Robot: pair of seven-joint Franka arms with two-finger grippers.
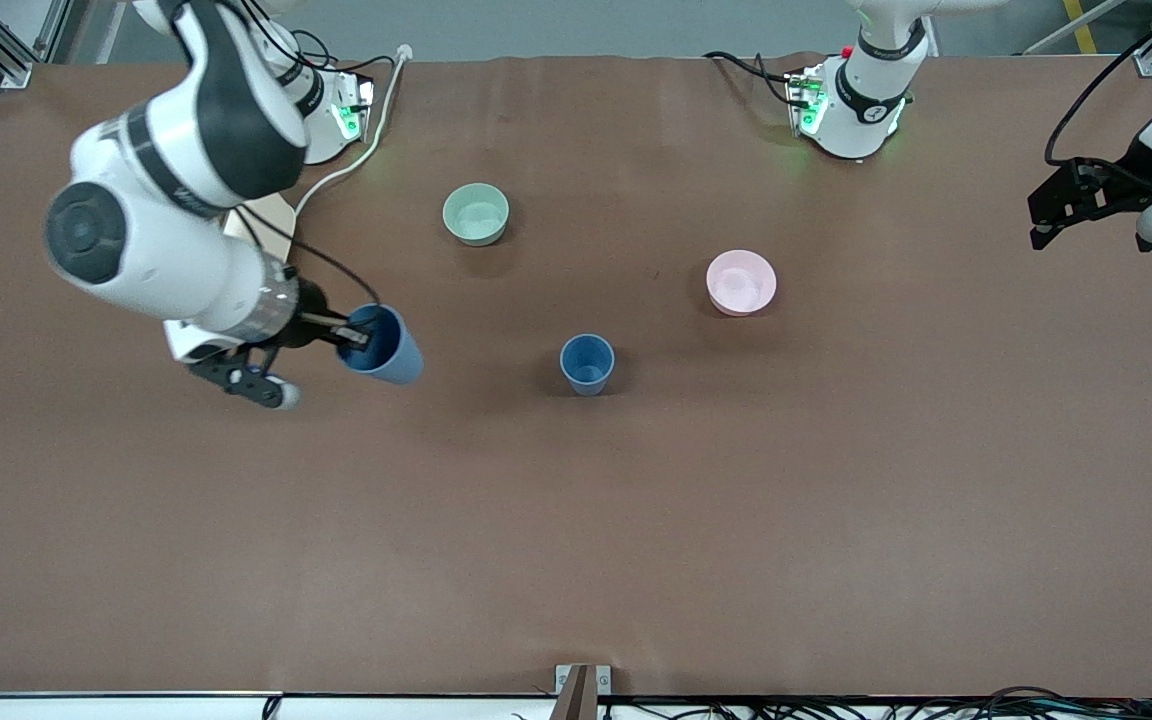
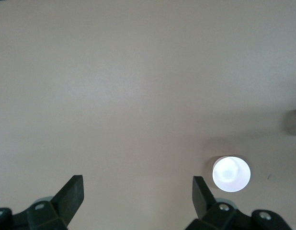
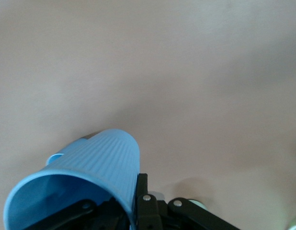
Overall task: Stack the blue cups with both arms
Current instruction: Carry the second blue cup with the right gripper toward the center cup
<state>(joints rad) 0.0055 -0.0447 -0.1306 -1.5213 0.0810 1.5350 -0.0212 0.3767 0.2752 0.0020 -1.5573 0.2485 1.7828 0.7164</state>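
Note:
My right gripper (image 1: 354,335) is shut on the rim of a blue cup (image 1: 383,347), one finger inside and one outside. It holds the cup tilted over the table toward the right arm's end. In the right wrist view the ribbed cup (image 3: 93,165) fills the space by the gripper (image 3: 130,211). The second blue cup (image 1: 587,363) stands upright near the table's middle. My left gripper (image 1: 1044,225) is open and empty, waiting high at the left arm's end. In the left wrist view it (image 2: 137,191) has bare table between its fingers.
A mint-green bowl (image 1: 476,213) stands farther from the front camera than the cups. A pink bowl (image 1: 741,282) stands beside the upright cup, toward the left arm's end, and shows in the left wrist view (image 2: 231,173). A white cable (image 1: 351,160) lies by the right arm's base.

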